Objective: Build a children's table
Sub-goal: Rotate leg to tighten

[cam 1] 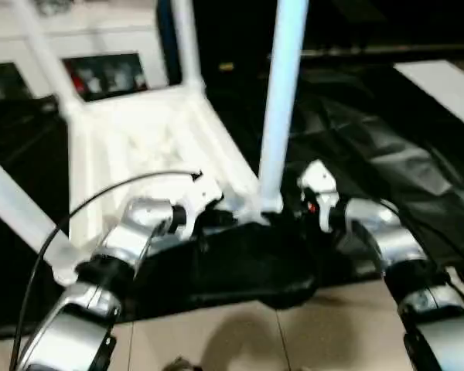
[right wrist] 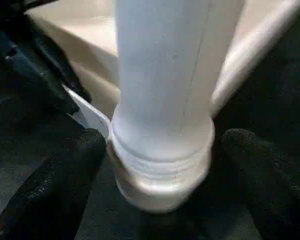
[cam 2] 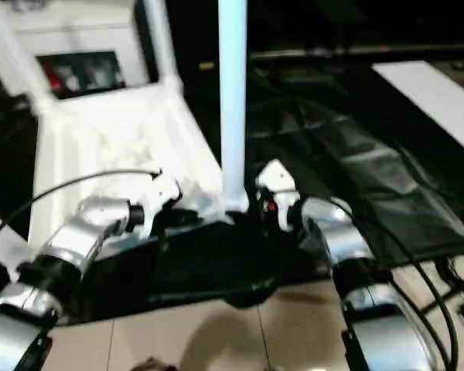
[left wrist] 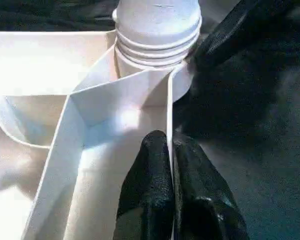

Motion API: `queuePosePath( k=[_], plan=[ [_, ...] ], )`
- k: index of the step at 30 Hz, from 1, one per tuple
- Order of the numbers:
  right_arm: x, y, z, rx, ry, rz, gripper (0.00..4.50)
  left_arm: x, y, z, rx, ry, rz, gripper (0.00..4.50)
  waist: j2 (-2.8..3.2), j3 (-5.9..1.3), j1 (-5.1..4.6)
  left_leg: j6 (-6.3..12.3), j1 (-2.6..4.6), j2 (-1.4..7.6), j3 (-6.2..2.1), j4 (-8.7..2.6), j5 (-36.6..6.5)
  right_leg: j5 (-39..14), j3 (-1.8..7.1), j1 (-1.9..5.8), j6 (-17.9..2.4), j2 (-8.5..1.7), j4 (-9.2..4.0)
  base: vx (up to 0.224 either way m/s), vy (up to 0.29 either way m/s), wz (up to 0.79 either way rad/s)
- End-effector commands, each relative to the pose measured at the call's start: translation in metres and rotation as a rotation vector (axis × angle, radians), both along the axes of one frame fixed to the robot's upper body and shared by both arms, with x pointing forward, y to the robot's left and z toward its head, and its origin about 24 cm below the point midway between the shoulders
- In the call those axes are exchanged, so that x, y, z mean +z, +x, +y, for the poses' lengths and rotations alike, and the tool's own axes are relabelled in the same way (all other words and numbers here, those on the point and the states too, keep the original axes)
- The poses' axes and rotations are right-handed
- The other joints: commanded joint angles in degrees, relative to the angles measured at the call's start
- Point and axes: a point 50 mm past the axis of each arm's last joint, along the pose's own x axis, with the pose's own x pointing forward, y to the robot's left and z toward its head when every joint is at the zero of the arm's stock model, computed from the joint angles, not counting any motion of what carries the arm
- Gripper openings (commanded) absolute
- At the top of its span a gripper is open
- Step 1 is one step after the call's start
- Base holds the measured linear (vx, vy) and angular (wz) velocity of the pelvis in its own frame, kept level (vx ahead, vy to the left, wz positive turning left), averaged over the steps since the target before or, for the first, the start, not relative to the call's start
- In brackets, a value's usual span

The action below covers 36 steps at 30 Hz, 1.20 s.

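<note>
Tabletop [cam 1: 147,147] lies underside up on the black drape [cam 1: 387,147], legs standing in its corners. Near-right leg [cam 1: 282,100] sits in its socket [right wrist: 160,165], threads showing at the collar. I see my left gripper [left wrist: 172,192] pinched on the rim wall beside it; my right gripper [right wrist: 160,175] stands wide around the leg base, not touching. Risk: a part-seated leg could lean or loosen if knocked.

Upright leg [right wrist: 162,100] stands between the right pincer [right wrist: 160,175] fingers, gaps both sides.
</note>
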Motion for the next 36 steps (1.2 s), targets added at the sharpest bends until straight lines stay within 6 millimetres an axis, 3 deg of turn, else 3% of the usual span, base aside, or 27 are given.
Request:
queuePosePath(
  k=[1,8,22,28,31,33,35,36],
  plan=[
    [0.009,0.000,0.005,0.047,0.014,-0.021,4.22,0.017,-0.003,-0.016,-0.104,-0.115,-0.028,0.00,-0.75,-4.14,-0.27,4.20,1.08,1.73,-0.22,-3.91,-13.95,-16.39,2.73,3.05,-12.59,-3.11,-4.47,0.000,0.000,0.00],
    [0.009,-0.003,0.014,0.106,0.034,0.006,4.05,0.017,-0.008,-0.013,-0.129,-0.111,-0.004,0.00,-1.04,-4.09,-0.27,3.65,0.67,1.51,-0.35,-4.04,-13.45,-17.80,2.71,3.31,-11.26,-3.21,-4.45,0.000,0.000,0.00],
    [0.002,-0.007,0.012,0.144,-0.036,0.016,2.77,0.016,-0.009,-0.007,-0.103,-0.101,-0.002,0.00,-1.37,-4.13,-0.32,3.91,0.66,1.50,-0.31,-3.94,-12.02,-17.74,2.75,3.23,-10.74,-3.20,-4.38,0.000,0.000,0.00],
    [-0.001,-0.005,0.012,0.106,-0.033,0.022,2.66,0.016,-0.009,-0.006,-0.092,-0.096,-0.001,0.00,-1.43,-4.11,-0.30,4.02,0.65,1.46,-0.29,-3.92,-11.81,-18.00,2.73,3.22,-10.76,-3.20,-4.38,0.000,0.000,0.00],
    [-0.003,-0.002,0.012,0.050,-0.001,0.034,2.65,0.015,-0.007,-0.005,-0.061,-0.089,-0.008,0.00,-1.44,-4.04,-0.42,3.72,0.68,1.43,-0.31,-3.98,-12.36,-19.07,2.73,3.17,-10.54,-3.27,-4.51,0.000,0.000,0.00],
    [-0.008,0.003,0.010,-0.059,0.007,0.046,2.64,0.013,-0.002,-0.004,-0.007,-0.063,-0.028,0.00,-1.41,-3.96,-0.67,3.20,0.67,1.43,-0.41,-4.12,-12.93,-19.91,2.70,3.17,-10.33,-3.28,-4.60,0.000,0.000,0.00],
    [-0.026,0.009,0.010,-0.319,-0.010,0.082,2.64,0.008,0.013,-0.008,0.163,-0.030,-0.061,0.00,-1.58,-3.77,-1.26,2.50,0.79,1.28,-0.39,-4.26,-13.83,-20.98,2.68,2.99,-10.18,-3.12,-4.85,0.000,0.000,0.00],
    [-0.026,0.009,0.010,-0.319,-0.010,0.082,2.64,0.008,0.013,-0.008,0.163,-0.030,-0.061,0.00,-1.57,-3.69,-1.64,1.40,1.04,1.05,-0.46,-4.31,-14.69,-23.05,2.62,2.97,-9.67,-3.15,-5.13,0.000,0.000,0.00]
  ],
)
